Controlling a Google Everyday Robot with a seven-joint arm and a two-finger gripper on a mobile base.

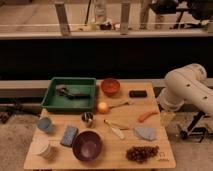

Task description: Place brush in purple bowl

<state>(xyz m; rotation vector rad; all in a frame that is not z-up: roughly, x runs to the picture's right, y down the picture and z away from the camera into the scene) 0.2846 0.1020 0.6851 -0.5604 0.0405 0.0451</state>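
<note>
Brush (67, 91) sits in tray (50, 101), well apart from purple bowl (87, 145). Gripper (166, 118) off counter's (161, 151) right edge, fingers released, empty. Descend over handle, pinch across it, clear tray wall.

The wooden surface (122, 144) fills the lower middle of the frame. Along its far edge sit a green tray (67, 106), an orange-red bowl (110, 86) and a black block (137, 93). In the middle lie an orange ball (103, 107), a metal spoon (120, 105), a dark cup (87, 118), an orange stick (147, 116), a cream utensil (115, 130) and a grey cloth (145, 133). Along the near edge are a pale cup (44, 148), a blue cup (45, 125), a blue sponge (69, 135), the purple bowl (78, 143) and grapes (142, 153). My pincer (167, 118) hangs just off the right edge, spread and empty.
</note>
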